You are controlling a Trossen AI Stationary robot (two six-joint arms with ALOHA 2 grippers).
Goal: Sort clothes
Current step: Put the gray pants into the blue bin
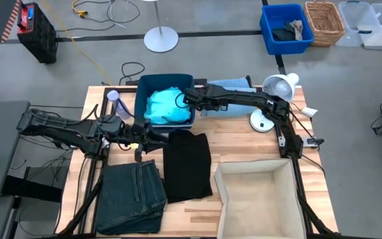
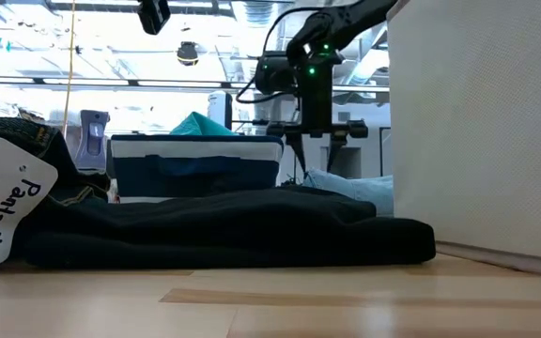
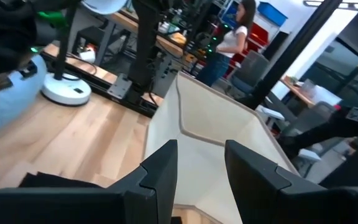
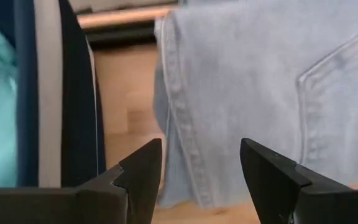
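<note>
The teal-green top (image 1: 164,106) lies in the dark blue bin (image 1: 143,83) at the table's far middle. The light blue denim piece (image 1: 229,108) lies flat on the table to the right of the bin. The black shirt (image 1: 188,164) lies flat at mid-table, with the dark green-grey jeans (image 1: 131,196) folded to its left. My right gripper (image 4: 201,149) is open and empty; it hangs fingers-down over the denim's left edge (image 4: 179,124), next to the bin's right wall (image 1: 190,99). My left gripper (image 3: 201,149) is open and empty by the shirt's far left corner (image 1: 159,136).
A beige fabric box (image 1: 257,196) stands at the near right. A white lamp (image 1: 277,89) stands at the far right. A paper tag (image 2: 7,202) lies on the jeans. A person (image 3: 232,37) stands in the room beyond the table.
</note>
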